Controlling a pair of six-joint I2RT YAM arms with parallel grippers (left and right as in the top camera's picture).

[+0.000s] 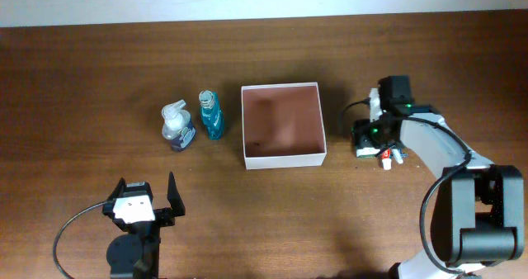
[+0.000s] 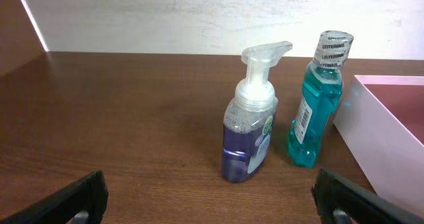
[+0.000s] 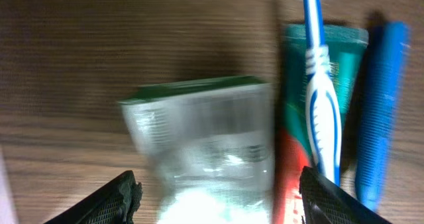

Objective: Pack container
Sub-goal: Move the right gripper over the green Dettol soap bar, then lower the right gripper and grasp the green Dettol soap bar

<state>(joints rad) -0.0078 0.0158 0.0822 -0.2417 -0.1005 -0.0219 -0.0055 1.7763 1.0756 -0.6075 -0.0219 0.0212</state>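
Looking down from overhead, I see the container [image 1: 281, 158] sitting open-topped in the middle of the table [image 1: 82, 73], its pinkish-brown floor bare. My right gripper [image 1: 373, 139] hangs just off the container's right wall, close to it but not over it, above a small cluster of toiletries. Through the right wrist camera its jaws are spread, the two dark fingertips [image 3: 122, 197] low in the frame on either side of a silvery packet [image 3: 205, 144] with a green top edge; I cannot tell whether either pad touches it. On the packet's side away from the container lie a teal-and-red tube [image 3: 289, 164], a blue-and-white toothbrush [image 3: 323, 111] lying along the tube, and a blue stick-like item [image 3: 381, 118], too blurred to name. My left gripper [image 1: 147, 192] is well away from the container, off its front-left corner, with its jaws spread wide and nothing between them. From the left wrist view the container's white wall [image 2: 377, 144] shows at the right edge, and two bottles stand upright to its left: a teal mouthwash bottle [image 2: 313, 111] nearest the wall, then a purple soap pump bottle [image 2: 250, 131] just beside it. Both bottles stand apart from the container and from my left fingers [image 2: 83, 197].
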